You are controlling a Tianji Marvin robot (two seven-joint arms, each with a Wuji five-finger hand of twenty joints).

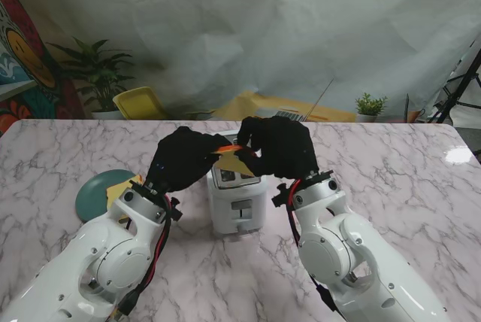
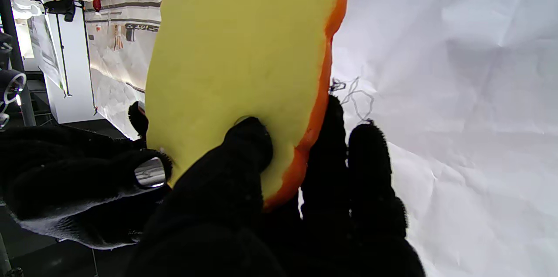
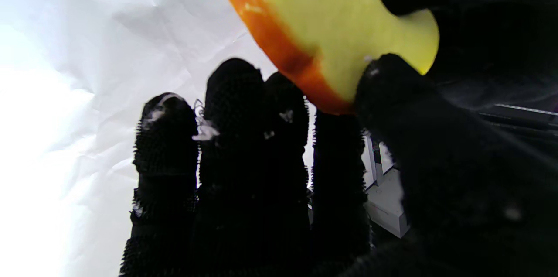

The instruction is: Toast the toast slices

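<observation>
Fingers (image 2: 244, 146) on toast slice (image 2: 239, 50)

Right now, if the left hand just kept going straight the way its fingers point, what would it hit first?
Probably the right hand, just across the toast slice both hands pinch above the toaster. The left hand points toward it, though depth is unclear.

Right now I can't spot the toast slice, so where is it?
In the stand's view the toast slice is mid-table, pinched between the left hand and the right hand, just above the toaster.
</observation>
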